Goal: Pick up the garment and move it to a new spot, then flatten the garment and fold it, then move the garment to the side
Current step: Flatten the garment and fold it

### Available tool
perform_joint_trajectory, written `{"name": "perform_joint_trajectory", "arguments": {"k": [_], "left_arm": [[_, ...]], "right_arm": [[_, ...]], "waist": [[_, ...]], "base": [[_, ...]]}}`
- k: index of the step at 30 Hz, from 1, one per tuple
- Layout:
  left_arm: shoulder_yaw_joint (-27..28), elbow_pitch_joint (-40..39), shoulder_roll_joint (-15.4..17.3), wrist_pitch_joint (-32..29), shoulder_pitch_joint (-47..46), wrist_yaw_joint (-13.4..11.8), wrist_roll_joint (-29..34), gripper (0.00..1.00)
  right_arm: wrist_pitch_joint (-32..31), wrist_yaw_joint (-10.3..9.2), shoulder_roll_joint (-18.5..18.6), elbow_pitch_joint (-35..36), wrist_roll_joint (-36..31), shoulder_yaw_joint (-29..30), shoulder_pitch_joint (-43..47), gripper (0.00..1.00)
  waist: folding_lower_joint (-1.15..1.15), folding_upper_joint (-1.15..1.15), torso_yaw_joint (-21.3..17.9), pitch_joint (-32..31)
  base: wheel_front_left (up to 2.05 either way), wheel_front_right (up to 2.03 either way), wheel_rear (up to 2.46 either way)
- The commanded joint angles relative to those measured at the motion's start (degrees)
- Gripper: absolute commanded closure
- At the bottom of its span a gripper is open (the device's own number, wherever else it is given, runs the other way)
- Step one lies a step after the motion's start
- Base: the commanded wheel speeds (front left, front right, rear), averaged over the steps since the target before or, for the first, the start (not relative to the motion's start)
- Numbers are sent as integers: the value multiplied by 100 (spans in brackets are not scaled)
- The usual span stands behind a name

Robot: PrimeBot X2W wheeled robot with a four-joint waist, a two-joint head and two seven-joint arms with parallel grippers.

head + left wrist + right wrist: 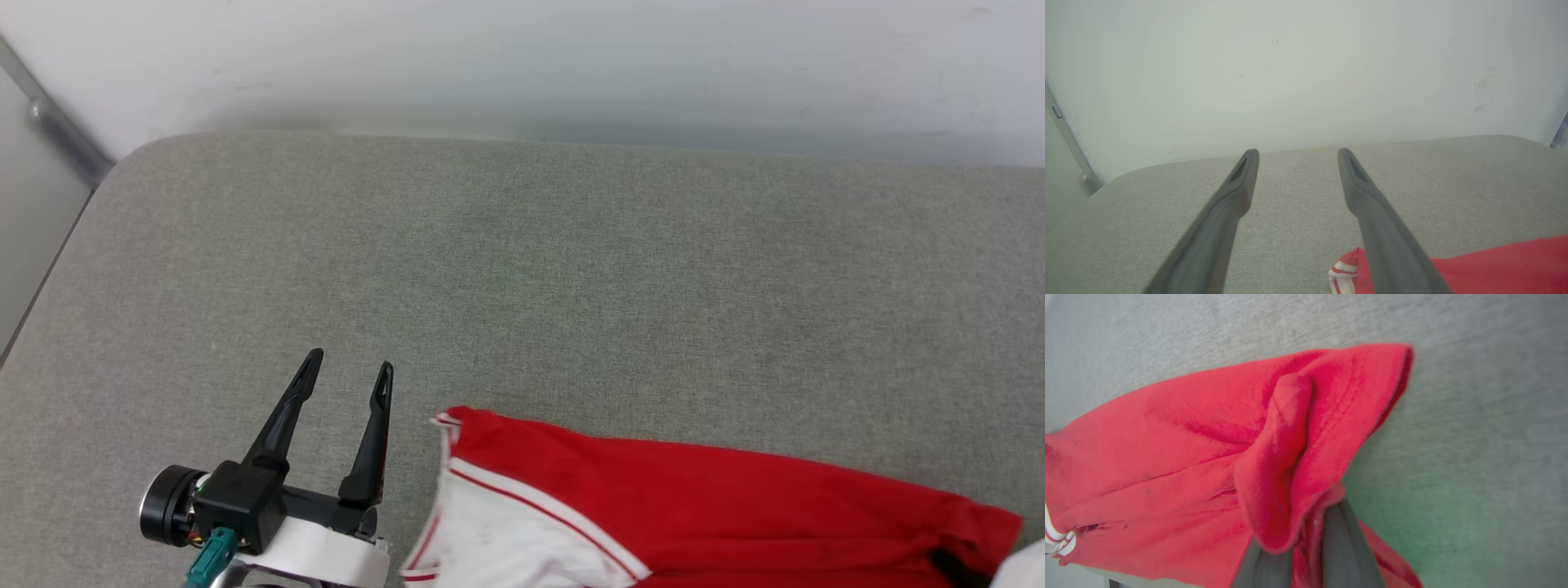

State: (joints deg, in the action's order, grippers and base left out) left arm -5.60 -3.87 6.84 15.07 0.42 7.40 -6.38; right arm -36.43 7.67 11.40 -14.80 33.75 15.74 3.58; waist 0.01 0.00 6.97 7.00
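Beyond, pale wall (571, 57); garment (694, 506) on cushion (522, 269).

Red garment (718, 498) with white sleeve (506, 531), red-white striped trim (540, 496); grey fabric surface (522, 269).

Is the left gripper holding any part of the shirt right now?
No: in the head view the left gripper stands open over the grey cushion, nothing between its fingers, beside the garment.

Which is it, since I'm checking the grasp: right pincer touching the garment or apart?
Touching. The right wrist view shows the right pincer closed on the garment, red fabric pinched between its fingers.
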Motion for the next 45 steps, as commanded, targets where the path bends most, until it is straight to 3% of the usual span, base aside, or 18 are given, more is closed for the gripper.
{"name": "perform_joint_trajectory", "arguments": {"k": [1,9,19,26,32,35,40,45], "left_arm": [[-10,9,21,12,29,9,-34,0],[-18,33,15,12,104,10,-78,0],[-14,66,-45,12,231,10,-118,0],[-1,89,-84,12,280,10,-139,0],[-36,116,-118,12,257,10,-164,0],[-75,149,-118,12,196,11,-182,0],[-83,163,-113,12,181,11,-184,0],[-95,176,-77,12,151,11,-199,0]], "right_arm": [[56,-34,205,-192,-116,281,68,100],[163,-25,414,-318,-318,993,36,100],[-278,-20,105,714,-65,736,388,100],[-1017,-20,-401,2042,106,267,714,100],[-1576,-20,-777,2628,294,-311,659,100],[-1693,-20,-852,2615,561,-557,503,100],[-1370,-20,-857,2222,1228,-1166,272,100],[-968,-20,-860,1788,1307,-1785,-63,100]], "waist": [[-1,0,-12,-15],[-1,0,-79,-135],[-1,0,-135,-410],[-1,0,-86,-545],[-1,0,25,-572],[-1,0,101,-560],[-1,0,225,-546],[-1,0,347,-514]], "base": [[0,0,0],[0,0,0],[0,0,0],[0,0,0],[0,0,0],[0,0,0],[0,0,0],[0,0,0]]}}
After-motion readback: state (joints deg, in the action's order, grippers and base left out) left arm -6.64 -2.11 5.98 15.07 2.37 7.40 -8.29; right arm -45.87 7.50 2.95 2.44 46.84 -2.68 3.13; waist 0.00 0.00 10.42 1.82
